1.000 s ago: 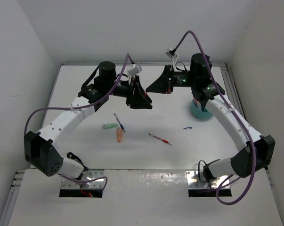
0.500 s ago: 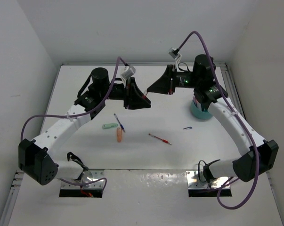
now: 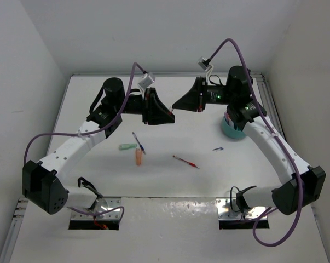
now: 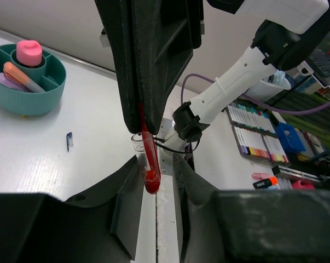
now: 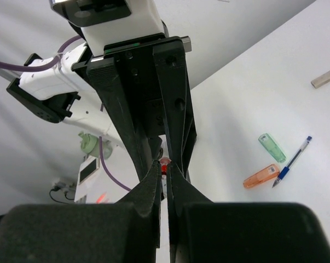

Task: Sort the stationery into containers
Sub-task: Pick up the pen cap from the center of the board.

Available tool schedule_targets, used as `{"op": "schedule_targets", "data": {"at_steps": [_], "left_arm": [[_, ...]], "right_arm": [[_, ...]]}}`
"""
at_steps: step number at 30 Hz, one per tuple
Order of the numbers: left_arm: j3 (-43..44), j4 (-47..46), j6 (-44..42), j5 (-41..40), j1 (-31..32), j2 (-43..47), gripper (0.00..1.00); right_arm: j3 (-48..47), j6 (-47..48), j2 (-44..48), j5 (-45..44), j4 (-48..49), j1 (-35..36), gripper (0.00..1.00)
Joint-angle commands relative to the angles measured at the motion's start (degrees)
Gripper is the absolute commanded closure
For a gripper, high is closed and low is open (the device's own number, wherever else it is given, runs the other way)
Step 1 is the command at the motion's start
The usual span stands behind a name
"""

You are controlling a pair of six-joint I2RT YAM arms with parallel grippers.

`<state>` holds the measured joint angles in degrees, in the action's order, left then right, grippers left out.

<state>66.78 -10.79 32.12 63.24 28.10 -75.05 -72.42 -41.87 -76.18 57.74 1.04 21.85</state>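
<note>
- One teal cup [image 4: 44, 101] stood at the table's right. It held a lilac item [image 4: 7, 82], an orange pen [image 4: 23, 76] and a pink item [image 4: 29, 52], which only the left wrist view showed.
- On the table lay one mint-green stub [image 3: 127, 147], one dark-blue pen [image 3: 138, 142], one orange stub [image 3: 138, 157], one red-orange pen [image 3: 185, 161] and one tiny blue piece [image 3: 218, 149].
- The left gripper [image 4: 155, 159] stood half-closed around the red marker [image 4: 150, 178] in the air; whether it pressed the marker I cannot tell. The right gripper [image 5: 163, 165] was clamped on it.

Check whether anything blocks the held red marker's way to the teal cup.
Nothing visible blocks it. The red marker hangs pinched in the right gripper; the table towards the teal cup bears only a tiny blue piece. From above, the right arm overhangs the cup.
</note>
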Motion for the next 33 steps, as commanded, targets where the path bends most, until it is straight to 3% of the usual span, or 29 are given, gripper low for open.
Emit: {"op": "schedule_targets", "data": {"at_steps": [1, 11, 15, 23, 33], "left_arm": [[1.9, -3.6, 2.1, 3.5, -0.5, -0.8, 0.68], [2.4, -4.1, 4.0, 4.9, -2.3, -2.2, 0.69], [2.3, -5.1, 4.9, 4.6, -2.3, -2.2, 0.62], [2.8, -6.4, 6.0, 4.5, -2.2, -2.5, 0.60], [2.8, -7.4, 6.8, 4.3, -2.3, -3.0, 0.75]], "right_arm": [[0.4, 0.6, 1.7, 0.7, 2.5, -0.2, 1.00], [1.5, 1.7, 2.9, 0.9, 1.4, -1.0, 1.00], [1.8, 2.2, 2.9, 0.9, 1.0, -1.1, 1.00], [2.1, 2.8, 2.9, 0.8, 0.3, -1.0, 1.00], [2.2, 3.3, 2.9, 0.7, -0.3, -0.6, 1.00]]}}
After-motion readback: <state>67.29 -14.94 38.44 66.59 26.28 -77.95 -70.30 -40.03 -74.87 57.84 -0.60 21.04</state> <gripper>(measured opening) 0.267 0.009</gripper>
